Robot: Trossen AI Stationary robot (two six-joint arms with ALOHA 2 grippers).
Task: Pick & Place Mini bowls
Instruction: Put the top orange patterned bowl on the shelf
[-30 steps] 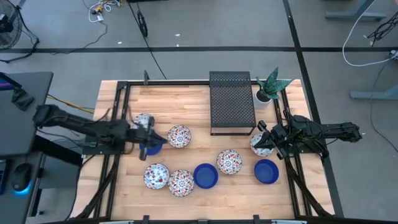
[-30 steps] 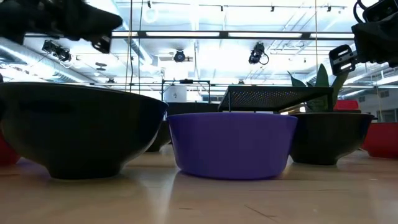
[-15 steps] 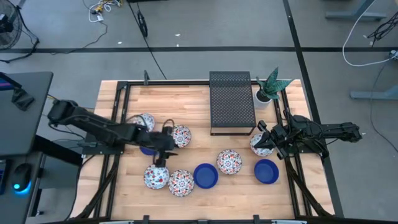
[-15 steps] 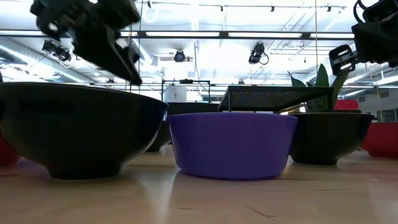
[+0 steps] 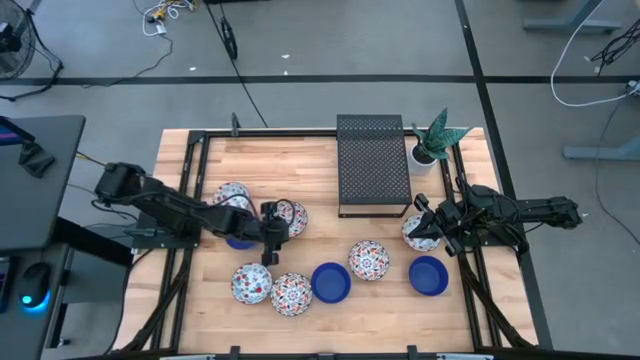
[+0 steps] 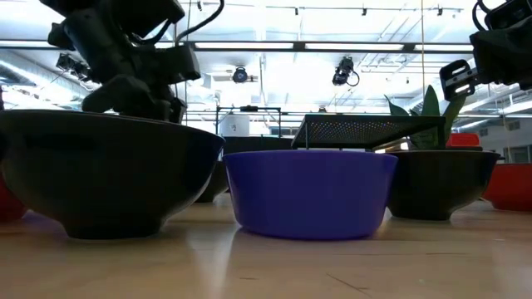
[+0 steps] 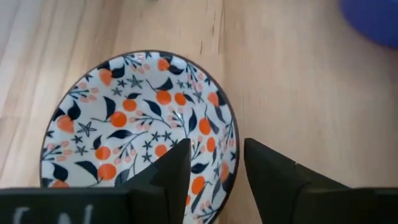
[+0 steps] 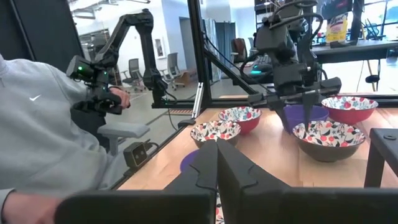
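Several mini bowls sit on the wooden table, some blue and some white with a red-and-blue pattern. My left gripper [image 5: 272, 232] [image 7: 217, 146] [image 8: 292, 113] is open and tipped downward over the near rim of one patterned bowl [image 5: 290, 217] [image 7: 134, 134]. One finger stands inside the rim [image 7: 231, 155] and one outside, with no touch showing. A blue bowl [image 5: 238, 241] lies under that arm. My right gripper [image 5: 425, 214] [image 8: 217, 158] is shut and level at the table's right side, above another patterned bowl [image 5: 418, 234].
A black perforated box [image 5: 374, 165] stands at the far middle, with a potted plant [image 5: 436, 140] to its right. More bowls line the near side [image 5: 252, 283] [image 5: 291, 293] [image 5: 331, 283] [image 5: 368, 260] [image 5: 428, 275]. Black frame rails run along both table sides. A person in grey [image 8: 43, 124] sits beyond the table.
My left gripper has gone toward the table's right edge and down, tipping from level to point steeply downward. It has opened and now stands over the near rim of the patterned bowl. No bowl has moved.
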